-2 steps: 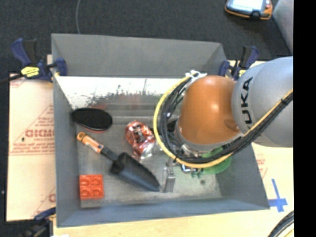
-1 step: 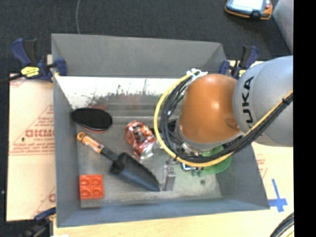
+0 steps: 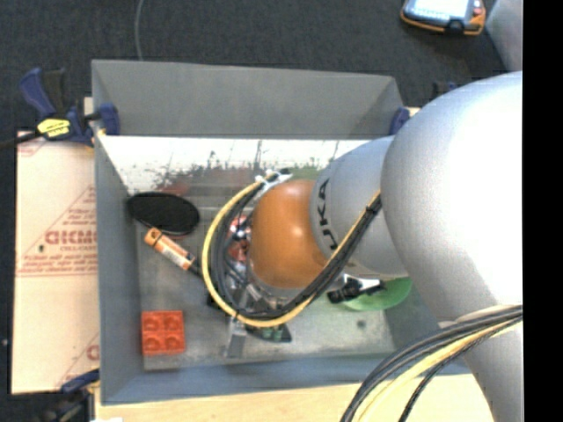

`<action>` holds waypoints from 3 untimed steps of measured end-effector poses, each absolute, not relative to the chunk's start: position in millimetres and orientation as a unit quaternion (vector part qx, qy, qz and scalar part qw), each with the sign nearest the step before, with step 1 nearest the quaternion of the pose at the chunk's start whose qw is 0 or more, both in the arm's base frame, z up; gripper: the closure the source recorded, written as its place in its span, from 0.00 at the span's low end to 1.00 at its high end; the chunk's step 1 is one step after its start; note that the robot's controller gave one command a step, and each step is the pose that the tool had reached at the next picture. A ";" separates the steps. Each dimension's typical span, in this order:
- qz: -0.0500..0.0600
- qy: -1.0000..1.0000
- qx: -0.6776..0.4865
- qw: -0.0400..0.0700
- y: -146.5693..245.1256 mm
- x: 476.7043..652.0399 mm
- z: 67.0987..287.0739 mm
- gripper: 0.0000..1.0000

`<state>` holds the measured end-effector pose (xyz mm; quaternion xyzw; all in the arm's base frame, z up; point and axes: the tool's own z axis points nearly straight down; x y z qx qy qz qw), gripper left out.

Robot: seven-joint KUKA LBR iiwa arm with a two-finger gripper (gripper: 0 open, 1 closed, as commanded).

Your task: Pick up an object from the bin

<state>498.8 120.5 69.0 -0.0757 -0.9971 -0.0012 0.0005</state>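
Bulky silver arm (image 3: 457, 218) masks the gripper (image 3: 239, 331); open or closed, I cannot tell. I'd lower gently, avoiding the red studded plastic brick (image 3: 163, 332) left of it.

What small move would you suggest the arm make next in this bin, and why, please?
Probably a short straight lift. The gripper sits low by the near wall of the grey metal bin, beside the red square studded brick, and the arm's orange cover hides what lies under it; rising a little would likely show whether anything comes up.
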 end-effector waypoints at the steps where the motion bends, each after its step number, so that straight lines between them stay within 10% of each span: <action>1: -0.001 -0.996 -0.094 -0.006 130.2 496.1 137.6 0.00; 3: -0.002 -0.985 -0.174 -0.005 88.3 488.3 70.3 0.00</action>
